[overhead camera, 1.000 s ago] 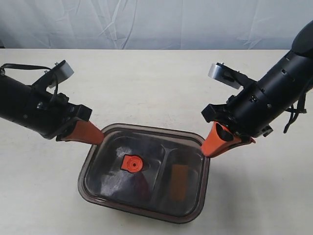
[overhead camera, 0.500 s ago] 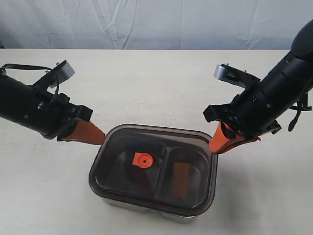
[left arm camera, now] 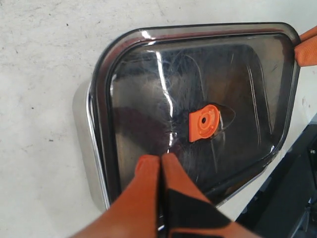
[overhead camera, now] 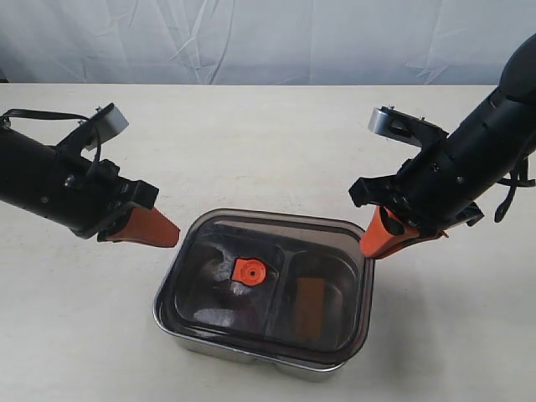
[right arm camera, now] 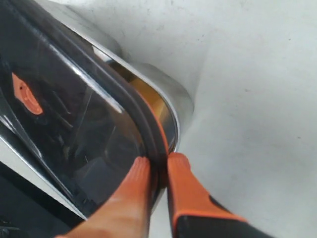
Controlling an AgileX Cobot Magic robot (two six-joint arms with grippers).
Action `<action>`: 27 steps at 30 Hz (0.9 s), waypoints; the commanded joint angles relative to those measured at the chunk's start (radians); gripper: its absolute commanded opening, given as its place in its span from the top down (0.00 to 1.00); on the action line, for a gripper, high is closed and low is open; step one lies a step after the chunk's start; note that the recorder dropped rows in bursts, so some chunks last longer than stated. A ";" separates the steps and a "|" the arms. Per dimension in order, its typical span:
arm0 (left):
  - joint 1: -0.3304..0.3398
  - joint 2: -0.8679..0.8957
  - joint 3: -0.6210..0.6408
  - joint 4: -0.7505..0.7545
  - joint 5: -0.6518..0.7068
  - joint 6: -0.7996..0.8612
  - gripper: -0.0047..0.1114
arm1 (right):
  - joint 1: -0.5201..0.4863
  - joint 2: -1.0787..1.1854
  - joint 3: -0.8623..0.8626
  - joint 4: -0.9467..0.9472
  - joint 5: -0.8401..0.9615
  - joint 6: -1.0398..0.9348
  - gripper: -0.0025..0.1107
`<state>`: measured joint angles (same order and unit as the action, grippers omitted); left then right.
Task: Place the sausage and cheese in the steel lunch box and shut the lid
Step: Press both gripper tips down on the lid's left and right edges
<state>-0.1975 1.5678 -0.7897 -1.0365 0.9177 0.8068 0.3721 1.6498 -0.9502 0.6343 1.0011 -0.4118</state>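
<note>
The dark translucent lid with its orange valve tab lies over the steel lunch box, whose rim shows below it. Through the lid the cheese shows as an orange patch in the right compartment. The sausage is only a dim dark red shape in the left one. My right gripper is shut on the lid's right edge, one finger on each side of the rim. My left gripper is shut and empty, just off the lid's left corner. The left wrist view shows its fingertips above the lid.
The box stands on a plain pale table with a white cloth backdrop behind it. Bare tabletop lies beside the box's steel corner on the right.
The lid has shifted right and settled lower over the box, carried by my right gripper. Its left corner has come away from my left gripper, which has barely moved.
</note>
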 commanded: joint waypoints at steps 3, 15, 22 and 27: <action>-0.004 0.001 0.004 -0.008 0.008 0.005 0.96 | -0.001 0.017 -0.001 -0.038 -0.003 0.007 0.99; -0.004 0.001 0.004 -0.008 0.024 0.005 0.96 | -0.001 0.101 -0.001 -0.013 0.006 0.019 0.99; -0.004 0.001 0.004 -0.008 0.021 0.005 0.96 | -0.001 0.095 -0.001 -0.009 0.037 0.016 0.99; -0.004 0.001 0.004 -0.008 0.021 0.005 0.96 | -0.001 0.054 -0.001 -0.009 0.045 0.018 0.99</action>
<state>-0.1975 1.5678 -0.7897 -1.0365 0.9356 0.8106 0.3721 1.7348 -0.9540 0.6441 1.0238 -0.3796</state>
